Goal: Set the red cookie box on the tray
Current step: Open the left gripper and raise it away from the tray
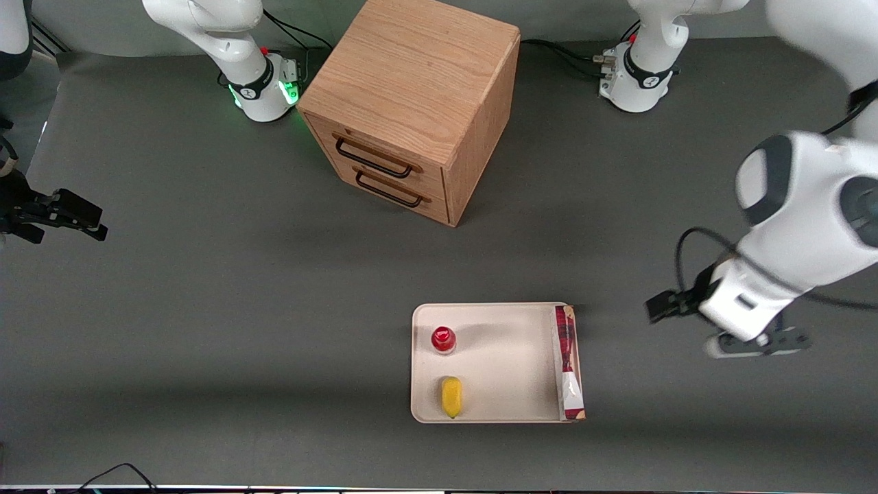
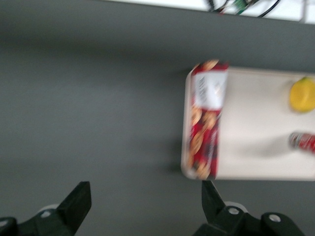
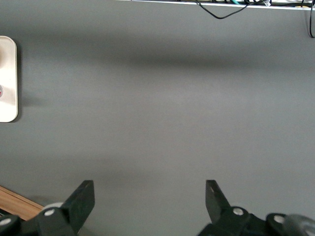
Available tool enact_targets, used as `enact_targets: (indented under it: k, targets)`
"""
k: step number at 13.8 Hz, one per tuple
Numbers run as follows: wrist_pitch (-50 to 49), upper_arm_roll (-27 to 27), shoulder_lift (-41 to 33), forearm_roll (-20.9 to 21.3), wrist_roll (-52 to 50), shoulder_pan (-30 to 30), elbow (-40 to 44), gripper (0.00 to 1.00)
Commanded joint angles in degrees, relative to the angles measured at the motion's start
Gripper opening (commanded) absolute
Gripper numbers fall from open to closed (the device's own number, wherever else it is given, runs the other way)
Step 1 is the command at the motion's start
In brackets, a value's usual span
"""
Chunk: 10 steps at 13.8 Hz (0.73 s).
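The red cookie box (image 1: 568,363) is lying on the tray (image 1: 507,363), stretched along the tray's edge nearest the working arm, with its outer long side sitting on or just over the low rim (image 2: 186,123) and its white-label end pointing toward the front camera. The cream-white tray is resting flat on the grey bench (image 1: 206,329), nearer the front camera than the wooden two-drawer cabinet (image 1: 411,103). Two other items are sharing the tray, both well apart from the box: a small red-capped bottle (image 1: 444,339) and, nearer the camera, a yellow lemon-like fruit (image 1: 451,396). The left arm's claw (image 1: 754,341) is hanging above bare bench beside the tray, toward the working arm's end and clear of the box. In the left wrist view its two dark fingers (image 2: 74,204) are standing wide apart with only grey bench showing between them; the claw (image 2: 142,201) is gripping nothing. The box's cookie print and plaid pattern (image 2: 205,132) are facing upward.
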Motion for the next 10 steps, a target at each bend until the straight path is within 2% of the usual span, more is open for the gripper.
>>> enact_targets:
  k: [1, 3, 5, 10]
  targets:
    - [-5.44, -0.20, -9.15, 0.29, 4.39, 3.75, -7.29, 1.00]
    - [-5.28, -0.20, -15.30, 0.46, 5.72, 6.75, -13.09, 1.00]
    - [-7.98, -0.20, -19.01, 1.25, 9.84, 8.07, -14.95, 1.00]
    - [-12.84, -0.20, -21.93, 1.87, 11.35, 9.04, -14.96, 1.00]
